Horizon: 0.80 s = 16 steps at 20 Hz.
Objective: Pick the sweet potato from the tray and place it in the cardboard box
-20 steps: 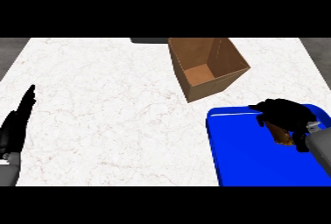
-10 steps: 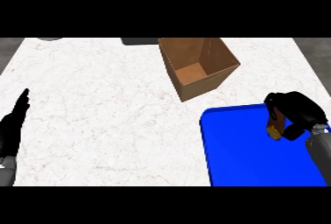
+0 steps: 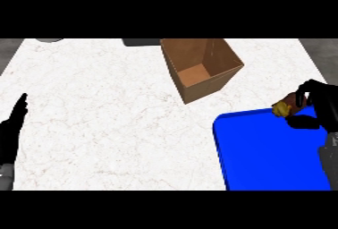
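Orange-brown sweet potato (image 3: 285,108) clasped in curled black right hand (image 3: 313,103), at far edge of flat blue tray (image 3: 271,152); best carried high, leftward over near wall of open brown cardboard box (image 3: 201,68), released only once inside; left hand (image 3: 13,129) straight-fingered, resting at left edge.

A white marbled counter (image 3: 105,112) carries 2 main things. An open cardboard box (image 3: 200,67) stands toward its far side, and a blue tray (image 3: 271,156) lies nearer, at the right, apart from the box.
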Available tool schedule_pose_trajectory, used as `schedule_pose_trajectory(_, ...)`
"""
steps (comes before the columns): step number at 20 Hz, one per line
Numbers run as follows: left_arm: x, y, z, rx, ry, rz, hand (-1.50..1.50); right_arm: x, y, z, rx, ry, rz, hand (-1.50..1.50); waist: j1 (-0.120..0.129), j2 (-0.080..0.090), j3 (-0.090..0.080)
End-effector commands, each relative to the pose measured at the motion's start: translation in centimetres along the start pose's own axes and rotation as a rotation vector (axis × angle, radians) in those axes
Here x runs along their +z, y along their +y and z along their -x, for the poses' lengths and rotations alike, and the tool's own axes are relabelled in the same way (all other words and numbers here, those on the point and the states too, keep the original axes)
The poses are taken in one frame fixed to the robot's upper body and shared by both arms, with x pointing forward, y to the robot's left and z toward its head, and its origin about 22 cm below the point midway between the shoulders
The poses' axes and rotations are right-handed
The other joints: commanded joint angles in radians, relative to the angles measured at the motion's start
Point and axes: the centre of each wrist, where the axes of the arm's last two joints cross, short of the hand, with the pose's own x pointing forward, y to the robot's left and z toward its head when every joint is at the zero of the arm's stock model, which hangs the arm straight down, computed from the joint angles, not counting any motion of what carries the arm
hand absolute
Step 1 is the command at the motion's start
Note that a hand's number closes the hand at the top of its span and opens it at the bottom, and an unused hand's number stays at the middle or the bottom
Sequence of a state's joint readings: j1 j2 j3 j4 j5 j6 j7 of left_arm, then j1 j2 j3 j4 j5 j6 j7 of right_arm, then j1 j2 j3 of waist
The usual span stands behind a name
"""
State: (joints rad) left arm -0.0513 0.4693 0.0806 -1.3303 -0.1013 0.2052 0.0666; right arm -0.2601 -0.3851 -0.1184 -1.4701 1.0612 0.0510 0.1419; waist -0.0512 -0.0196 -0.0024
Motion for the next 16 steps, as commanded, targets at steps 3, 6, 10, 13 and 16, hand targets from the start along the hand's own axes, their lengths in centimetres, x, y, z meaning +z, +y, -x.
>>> schedule_pose_trajectory(3, 1.1, -1.2, 0.3, -0.007, -0.031, 0.027, 0.00, 2.5, -6.3, -4.6, -0.061, -0.070, 0.190, 1.50, 0.040, 0.012, 0.001)
schedule_pose_trajectory(6, -1.4, -0.5, -1.1, 0.005, -0.024, 0.037, 0.00, 3.1, -8.2, -8.7, -0.111, -0.108, 0.181, 1.50, 0.043, 0.017, 0.001)
schedule_pose_trajectory(10, -1.2, -1.3, -1.1, 0.003, -0.030, 0.028, 0.00, 1.0, -8.8, -10.0, -0.216, -0.128, 0.170, 1.50, 0.053, 0.020, 0.002)
schedule_pose_trajectory(13, 0.2, -1.3, -1.3, 0.008, -0.045, 0.048, 0.00, -0.4, -10.0, -13.7, -0.316, -0.117, 0.161, 1.50, 0.066, 0.019, 0.002)
schedule_pose_trajectory(16, -0.8, -1.8, -1.4, 0.003, -0.058, 0.052, 0.00, -2.5, -11.2, -16.6, -0.349, -0.100, 0.154, 1.50, 0.066, 0.021, 0.002)
